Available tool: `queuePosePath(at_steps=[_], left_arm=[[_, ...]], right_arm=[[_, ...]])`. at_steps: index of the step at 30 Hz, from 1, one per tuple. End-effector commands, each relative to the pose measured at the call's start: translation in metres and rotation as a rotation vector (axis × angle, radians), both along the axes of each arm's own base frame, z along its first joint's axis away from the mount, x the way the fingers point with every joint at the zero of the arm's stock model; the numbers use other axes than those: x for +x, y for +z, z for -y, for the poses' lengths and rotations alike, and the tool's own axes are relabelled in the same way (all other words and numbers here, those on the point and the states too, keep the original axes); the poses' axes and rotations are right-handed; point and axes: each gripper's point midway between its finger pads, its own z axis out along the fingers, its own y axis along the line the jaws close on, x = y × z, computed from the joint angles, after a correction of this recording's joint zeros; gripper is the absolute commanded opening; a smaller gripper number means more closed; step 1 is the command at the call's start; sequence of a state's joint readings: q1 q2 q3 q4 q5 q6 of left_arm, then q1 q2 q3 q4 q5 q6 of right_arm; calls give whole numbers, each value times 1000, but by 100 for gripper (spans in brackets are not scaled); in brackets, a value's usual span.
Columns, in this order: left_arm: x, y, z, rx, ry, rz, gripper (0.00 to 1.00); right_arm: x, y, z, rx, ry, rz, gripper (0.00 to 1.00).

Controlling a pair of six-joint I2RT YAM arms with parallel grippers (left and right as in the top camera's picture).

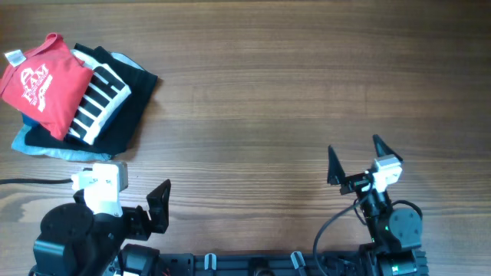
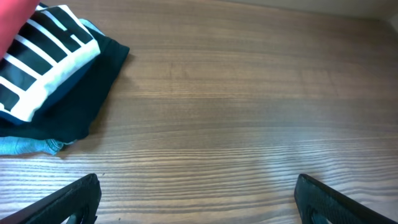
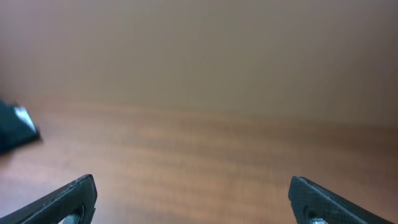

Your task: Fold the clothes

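Observation:
The red T-shirt [image 1: 44, 84] with white lettering and a small white neck tag lies folded on top of a pile at the table's far left corner. Only a sliver of it [image 2: 13, 22] shows at the top left of the left wrist view. My left gripper [image 1: 157, 203] is open and empty near the front edge, well short of the pile; its fingers [image 2: 196, 193] spread wide over bare wood. My right gripper [image 1: 357, 159] is open and empty at the front right, far from the shirt; its fingers [image 3: 193, 196] frame bare table.
Under the red shirt lie a white garment with black stripes [image 1: 100, 98], a black garment [image 1: 126, 107] and a light blue one [image 1: 46, 147]. They also show in the left wrist view, striped [image 2: 43, 59] and black [image 2: 87, 93]. A black cable [image 1: 31, 182] runs off left.

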State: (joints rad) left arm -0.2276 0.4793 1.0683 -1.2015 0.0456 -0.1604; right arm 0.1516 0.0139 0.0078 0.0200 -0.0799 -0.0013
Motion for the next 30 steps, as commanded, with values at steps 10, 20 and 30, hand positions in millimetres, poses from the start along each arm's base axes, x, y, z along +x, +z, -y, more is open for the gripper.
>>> queuePosePath(at_steps=[10, 20, 30], left_arm=[[1, -1, -2, 3, 10, 3, 100], [1, -1, -2, 3, 10, 3, 100], [-3, -10, -32, 44, 183, -35, 100]], right_arm=[[-1, -2, -3, 18, 19, -10, 100], [-1, -2, -3, 18, 19, -10, 100], [-1, -2, -3, 18, 19, -10, 100]])
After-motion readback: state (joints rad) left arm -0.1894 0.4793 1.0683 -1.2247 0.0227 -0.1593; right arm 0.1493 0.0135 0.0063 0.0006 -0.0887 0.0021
